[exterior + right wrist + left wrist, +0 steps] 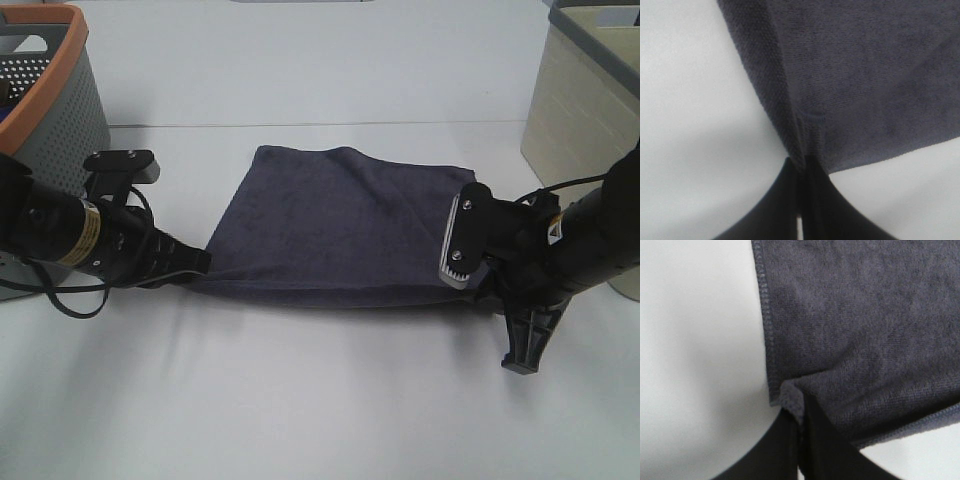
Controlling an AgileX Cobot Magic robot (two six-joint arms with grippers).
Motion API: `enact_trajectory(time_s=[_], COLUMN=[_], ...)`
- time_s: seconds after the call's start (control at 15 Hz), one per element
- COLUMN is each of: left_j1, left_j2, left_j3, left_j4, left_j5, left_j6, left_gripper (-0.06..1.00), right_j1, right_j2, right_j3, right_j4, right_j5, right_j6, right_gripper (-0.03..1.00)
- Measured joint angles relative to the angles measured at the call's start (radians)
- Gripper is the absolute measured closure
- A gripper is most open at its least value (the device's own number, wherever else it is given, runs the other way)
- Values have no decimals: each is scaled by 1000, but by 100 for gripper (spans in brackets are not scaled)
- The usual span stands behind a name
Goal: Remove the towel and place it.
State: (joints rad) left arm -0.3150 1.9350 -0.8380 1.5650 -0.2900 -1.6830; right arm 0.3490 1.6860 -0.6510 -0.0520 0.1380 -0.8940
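Note:
The dark charcoal-purple towel (340, 225) lies spread on the white table, its near edge lifted a little and stretched between my two grippers. My left gripper (205, 263) is shut on the towel's near left corner (792, 402). My right gripper (478, 295) is shut on the near right corner (802, 155). In both wrist views the black fingers (807, 445) (807, 200) pinch the hemmed cloth together. The far edge of the towel rests flat on the table.
A grey perforated basket with an orange rim (55, 80) stands at the back left, behind my left arm. A beige bin with a grey rim (585, 90) stands at the back right. The white table (320, 400) stretches in front of the towel.

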Motion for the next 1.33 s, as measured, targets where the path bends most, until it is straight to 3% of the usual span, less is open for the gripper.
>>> enact_trajectory(time_s=[0.2, 0.27, 0.33, 0.47, 0.53, 0.67, 0.73, 1.33], left_j1=[0, 0, 5, 17, 17, 17, 17, 17], left_j2=[0, 0, 0, 0, 0, 0, 0, -57], left_j3=[0, 0, 2, 4, 4, 5, 5, -175], left_j4=[10, 15, 25, 27, 30, 42, 44, 51], left_j5=[0, 4, 55, 100, 100, 89, 73, -63], left_j6=[8, 12, 20, 26, 26, 38, 46, 34], left_gripper=[94, 94, 91, 71, 51, 21, 16, 12], right_j1=[0, 0, -5, -11, -11, -11, -11, -11], right_j2=[11, 11, 11, 12, 12, 12, 12, -245], right_j3=[0, 0, 2, 6, 6, 6, 6, 6], right_j4=[6, 11, 7, 2, 2, 2, 2, 19], right_j5=[-1, 0, 38, 55, 55, 54, 53, 27], right_j6=[-38, -39, -43, -55, -59, -59, -59, -51], right_gripper=[94, 91, 79, 49, 38, 30, 29, 29])
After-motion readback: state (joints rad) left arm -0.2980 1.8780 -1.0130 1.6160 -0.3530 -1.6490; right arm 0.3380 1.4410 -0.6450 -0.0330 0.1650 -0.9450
